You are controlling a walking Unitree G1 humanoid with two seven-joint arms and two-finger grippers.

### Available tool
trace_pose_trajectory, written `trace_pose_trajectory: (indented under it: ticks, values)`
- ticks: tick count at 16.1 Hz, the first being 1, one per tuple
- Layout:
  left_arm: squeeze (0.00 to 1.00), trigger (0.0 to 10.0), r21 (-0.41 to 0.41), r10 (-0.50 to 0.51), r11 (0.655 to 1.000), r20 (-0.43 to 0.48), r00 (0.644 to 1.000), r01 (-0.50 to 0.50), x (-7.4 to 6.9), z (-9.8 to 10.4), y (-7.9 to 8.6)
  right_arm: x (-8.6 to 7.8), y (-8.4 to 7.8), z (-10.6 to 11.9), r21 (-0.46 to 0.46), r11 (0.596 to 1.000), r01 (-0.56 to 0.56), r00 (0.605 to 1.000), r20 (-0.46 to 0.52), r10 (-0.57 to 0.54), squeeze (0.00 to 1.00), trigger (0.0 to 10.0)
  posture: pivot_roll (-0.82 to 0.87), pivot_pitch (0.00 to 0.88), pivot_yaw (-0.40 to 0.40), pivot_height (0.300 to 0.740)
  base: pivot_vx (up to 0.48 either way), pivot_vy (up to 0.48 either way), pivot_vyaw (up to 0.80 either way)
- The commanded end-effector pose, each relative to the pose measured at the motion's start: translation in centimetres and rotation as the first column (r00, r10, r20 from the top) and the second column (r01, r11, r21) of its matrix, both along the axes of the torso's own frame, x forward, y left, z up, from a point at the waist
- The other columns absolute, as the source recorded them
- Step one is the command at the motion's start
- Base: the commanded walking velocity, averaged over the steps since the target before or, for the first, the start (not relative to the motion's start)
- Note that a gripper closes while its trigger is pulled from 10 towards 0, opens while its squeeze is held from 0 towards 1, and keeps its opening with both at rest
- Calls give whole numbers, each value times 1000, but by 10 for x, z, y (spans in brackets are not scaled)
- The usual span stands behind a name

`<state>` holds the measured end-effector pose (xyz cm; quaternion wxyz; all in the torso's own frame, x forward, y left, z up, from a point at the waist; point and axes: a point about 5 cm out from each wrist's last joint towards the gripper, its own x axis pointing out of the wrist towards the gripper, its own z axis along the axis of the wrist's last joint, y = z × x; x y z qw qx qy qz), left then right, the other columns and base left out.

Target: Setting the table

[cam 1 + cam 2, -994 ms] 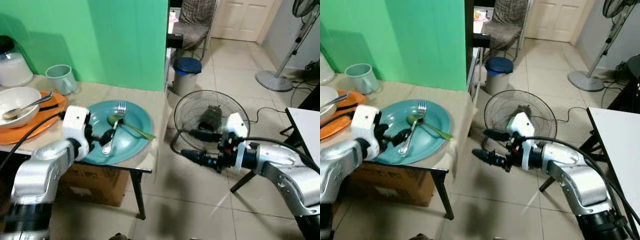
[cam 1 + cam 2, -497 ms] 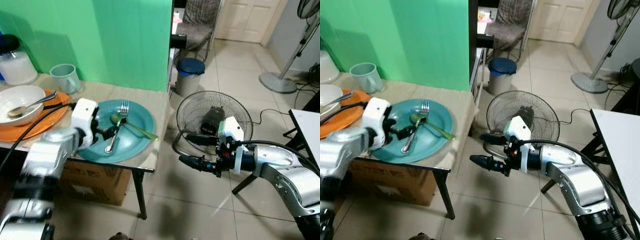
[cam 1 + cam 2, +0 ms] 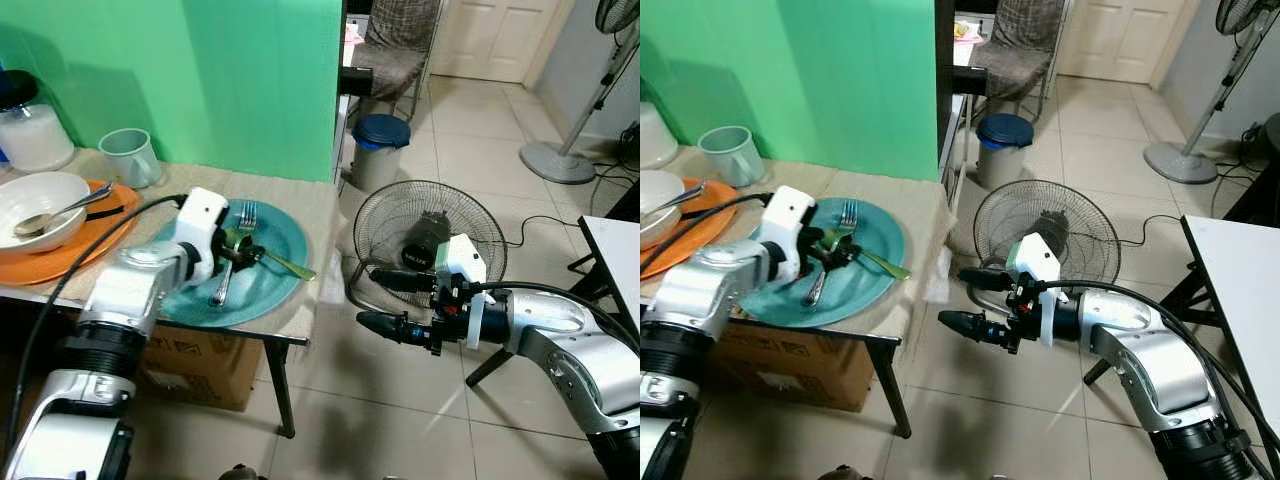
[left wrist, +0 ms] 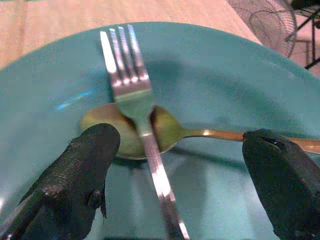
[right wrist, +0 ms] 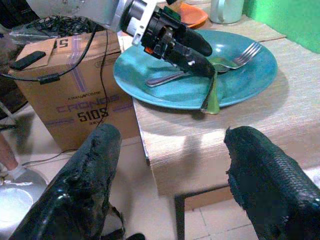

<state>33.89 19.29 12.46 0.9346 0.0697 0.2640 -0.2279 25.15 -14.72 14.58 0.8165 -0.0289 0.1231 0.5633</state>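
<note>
since before: left gripper [image 4: 172, 150] has slid in over the teal plate [image 3: 280, 290].
fingers: spread wide, holding nothing.
fork [image 4: 137, 115]: between them, crossing the spoon [image 4: 165, 130].
right gripper [image 3: 965, 300]: open, idle off the table.

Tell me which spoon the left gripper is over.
The greenish spoon on the teal plate, lying under the fork. The left gripper straddles its bowl; the other spoon rests in the white bowl.

The left claw [image 3: 240, 252] sits over the round blue plate [image 3: 272, 232], at the silver fork [image 3: 231, 254]. A green spoon [image 3: 278, 262] points to four o'clock.
</note>
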Motion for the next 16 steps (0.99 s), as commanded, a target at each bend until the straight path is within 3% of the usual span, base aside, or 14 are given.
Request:
trace_pose_trajectory:
  ticks: [1, 4, 5, 6, 7, 8, 9, 16]
  values:
    - [0, 10000, 5, 0, 1000, -15, 1000, 0, 0, -2, -2, -1, 0, 1, 0, 1000, -3, 1000, 14, 3, 0, 10000, -71, 0, 20, 740, 0, 0, 0]
    - [0, 10000, 63, 31, 998, -58, 998, -28, -3, -11, 0, -2, 0, 1, 2, 1000, -13, 1000, 5, 13, 0, 10000, -71, 1, 18, 740, 0, 0, 0]
    - [0, 4980, 82, 37, 996, -68, 997, -31, -5, -14, 1, -2, 0, 1, 2, 1000, -23, 1000, -5, 23, 0, 10000, -71, 1, 18, 740, 0, 0, 0]
    - [0, 2627, 90, 41, 995, -78, 996, -33, -6, -16, 3, -4, 0, 0, 2, 999, -36, 999, -17, 36, 0, 10000, -68, 2, 15, 740, 0, 0, 0]
    - [0, 2627, 89, 43, 995, -83, 996, -35, -7, -17, 3, -4, 0, 0, 2, 999, -41, 999, -22, 41, 0, 10000, -68, 2, 15, 740, 0, 0, 0]
    - [0, 1843, 88, 44, 995, -86, 995, -37, -7, -18, 3, -5, 0, 0, 2, 999, -47, 999, -27, 47, 0, 10000, -67, 3, 14, 740, 0, 0, 0]
    - [0, 0, 93, 51, 995, -100, 994, -42, -8, -20, 4, -6, 0, -1, -4, 998, -63, 997, -39, 63, 0, 10000, -70, 2, 16, 740, 0, 0, 0]
    - [0, 0, 151, 68, 987, -106, 992, -51, -9, -22, 7, -7, -4, -1, -16, 998, -69, 997, -45, 68, 0, 10000, -71, 5, 19, 740, 0, 0, 0]
